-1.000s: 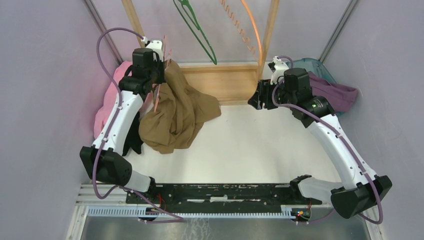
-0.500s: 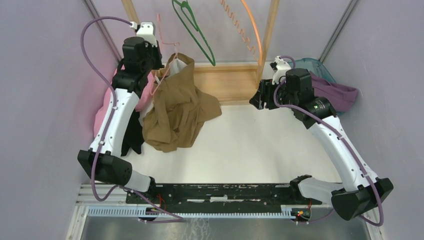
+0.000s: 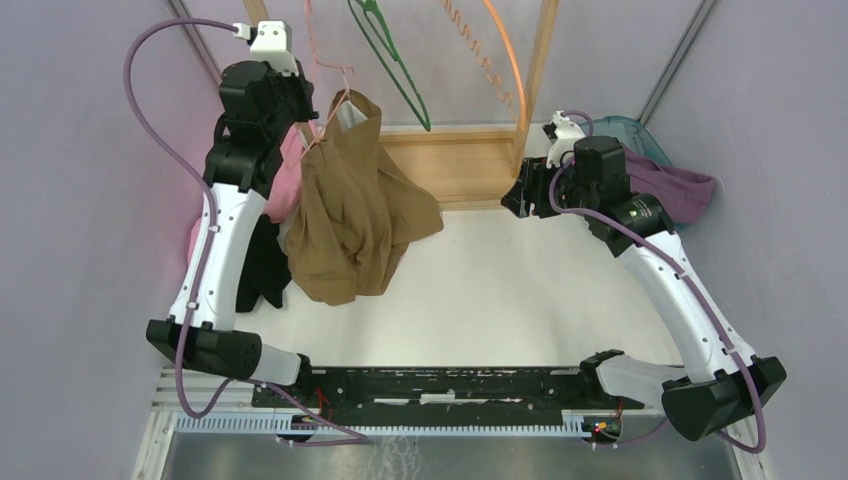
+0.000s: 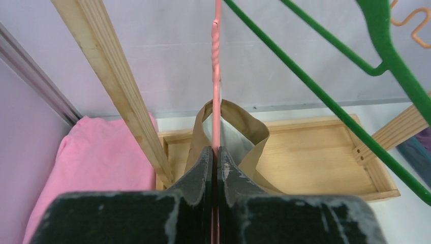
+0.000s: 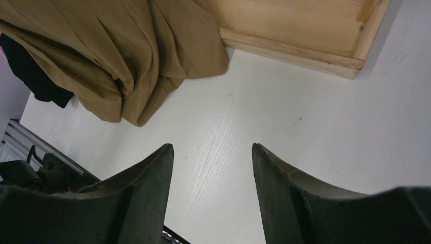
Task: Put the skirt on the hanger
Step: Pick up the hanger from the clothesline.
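Skirt (image 3: 350,215) hangs long axis vertical off pink hanger (image 4: 217,76) pinched in L pincer (image 4: 215,155); R pincer (image 5: 212,150) spread.

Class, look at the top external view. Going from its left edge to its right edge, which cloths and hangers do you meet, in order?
pink cloth → brown skirt → orange hanger → purple cloth

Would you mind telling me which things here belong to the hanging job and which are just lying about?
Job in hand: brown skirt, pink hanger, left gripper shut on that hanger.
Lying about: green hanger, pink garment, purple garment, black garment.
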